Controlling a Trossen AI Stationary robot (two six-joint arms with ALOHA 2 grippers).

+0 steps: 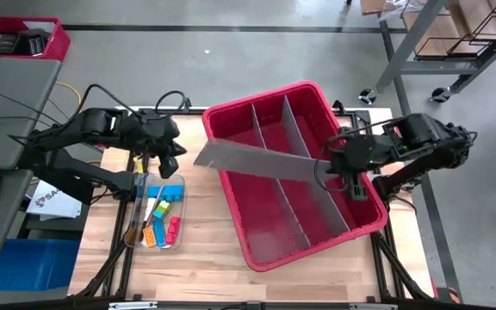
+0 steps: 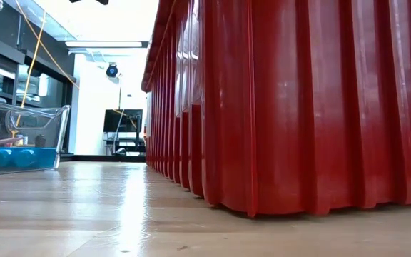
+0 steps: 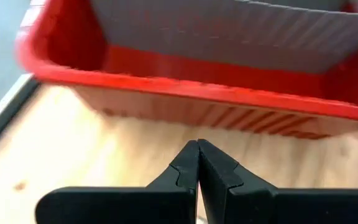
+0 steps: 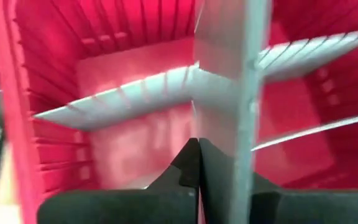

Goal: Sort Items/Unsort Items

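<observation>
- The left tool hangs clenched and empty over the bench, just at 12 o'clock of a clear tray.
- The clear tray holds the items: blue, yellow, red, orange and green blocks and a thin pale stick.
- The tray sits at 9 o'clock of the big red bin, apart from it.
- The right tool is over the bin's 3 o'clock rim, clenched on a grey divider panel.
- The panel lies slanted across the bin, and its far end juts past the 9 o'clock wall.
- Two grey dividers stand inside the bin.
</observation>
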